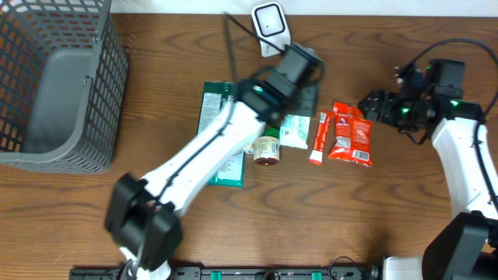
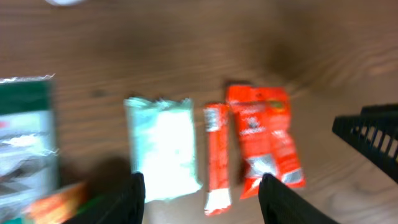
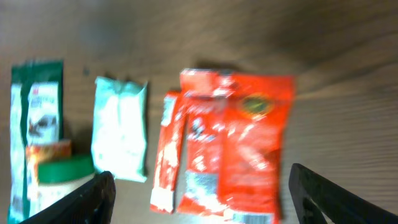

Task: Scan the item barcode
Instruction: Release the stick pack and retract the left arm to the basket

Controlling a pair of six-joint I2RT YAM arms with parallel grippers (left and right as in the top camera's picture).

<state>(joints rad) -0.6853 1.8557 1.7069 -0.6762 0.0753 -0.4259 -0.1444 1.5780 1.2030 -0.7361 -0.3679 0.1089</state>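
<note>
Several packets lie mid-table: a red pouch (image 1: 352, 134) (image 3: 239, 143) (image 2: 264, 140), a thin red stick pack (image 1: 318, 138) (image 3: 171, 152) (image 2: 216, 155), a pale mint packet (image 1: 296, 131) (image 3: 119, 134) (image 2: 163, 149), a green packet (image 1: 218, 132) and a small green-lidded jar (image 1: 267, 149). A white scanner (image 1: 269, 23) stands at the far edge. My left gripper (image 1: 302, 64) (image 2: 202, 205) hangs open above the packets, holding nothing. My right gripper (image 1: 372, 105) (image 3: 205, 199) is open wide above the red pouch, also holding nothing. Both wrist views are blurred.
A grey mesh basket (image 1: 54, 85) stands at the far left. My left arm (image 1: 210, 152) crosses over the green packet. In the left wrist view, the dark right gripper (image 2: 373, 134) shows at the right edge, close to the pouch.
</note>
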